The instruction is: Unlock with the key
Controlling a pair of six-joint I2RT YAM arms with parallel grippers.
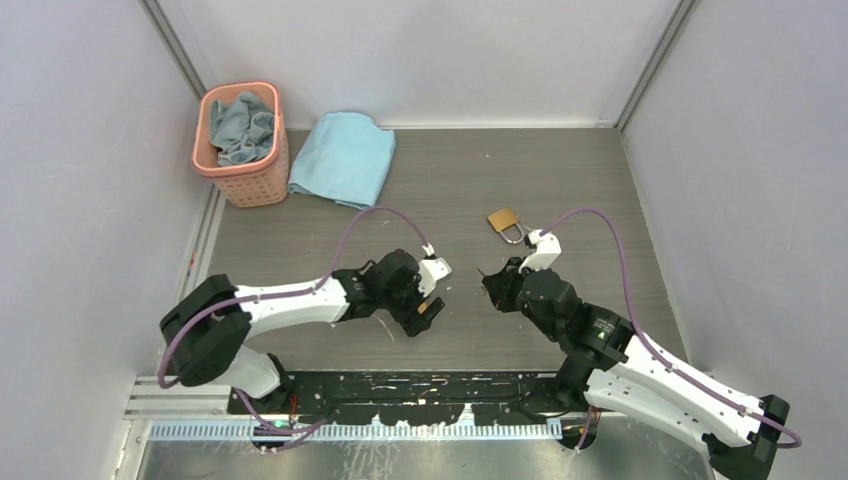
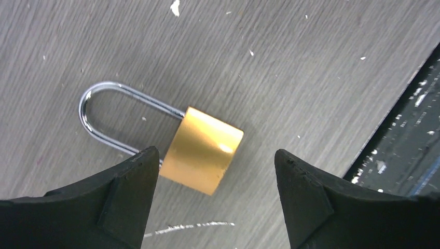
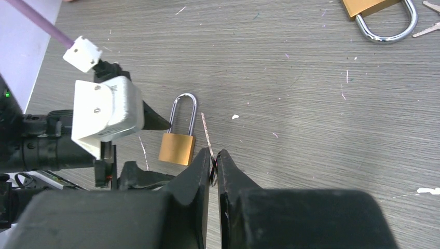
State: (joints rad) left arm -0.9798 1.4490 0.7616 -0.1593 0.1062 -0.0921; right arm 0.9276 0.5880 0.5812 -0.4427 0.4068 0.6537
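A brass padlock point(image 2: 202, 150) with a long steel shackle point(image 2: 101, 111) lies flat on the grey table. My left gripper point(image 2: 215, 158) hovers open right over its body, one finger on each side, touching nothing. The same padlock point(image 3: 177, 148) shows in the right wrist view, just left of my right gripper point(image 3: 213, 155). That gripper is shut on the key point(image 3: 206, 132), whose thin blade sticks out past the fingertips beside the padlock. From above, the left gripper point(image 1: 425, 303) and right gripper point(image 1: 492, 283) face each other near the table's front.
A second brass padlock point(image 1: 505, 221) with loose keys point(image 3: 428, 30) lies farther back. A pink basket point(image 1: 243, 175) holding cloth and a folded blue towel point(image 1: 345, 158) sit at the back left. The black base rail point(image 2: 410, 135) runs along the table's front edge.
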